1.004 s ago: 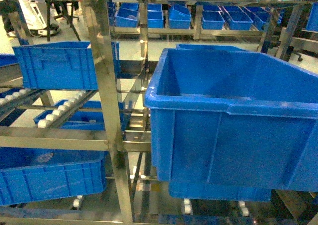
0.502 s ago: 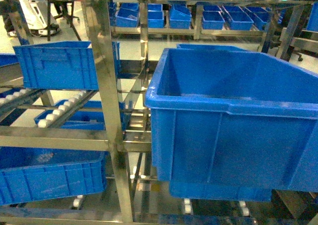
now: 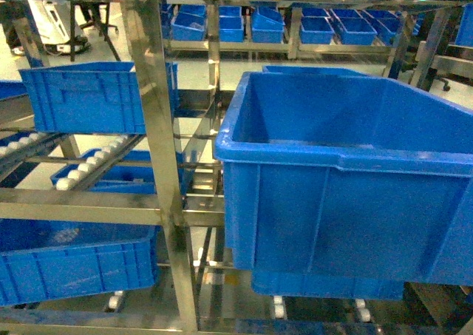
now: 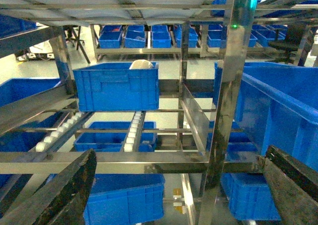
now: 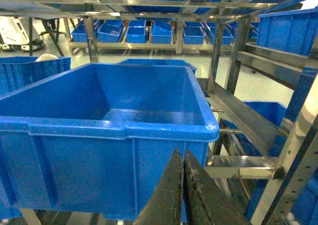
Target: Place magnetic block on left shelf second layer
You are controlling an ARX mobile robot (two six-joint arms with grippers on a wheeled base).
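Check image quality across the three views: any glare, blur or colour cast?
Head view: soft overall, with a blue-purple cast and glare on the steel upright. Left wrist view: sharper; reflections streak the steel post, and the open left tool is dark and blurred at the bottom edge. Right wrist view: clearest; sheen on the large blue bin floor; the shut right tool is underexposed.

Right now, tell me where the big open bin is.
The big bin fills the right of the head view, right of the steel post; the shut right gripper sits before its front wall.

head view: no visible change | large blue bin same place | shelf post same
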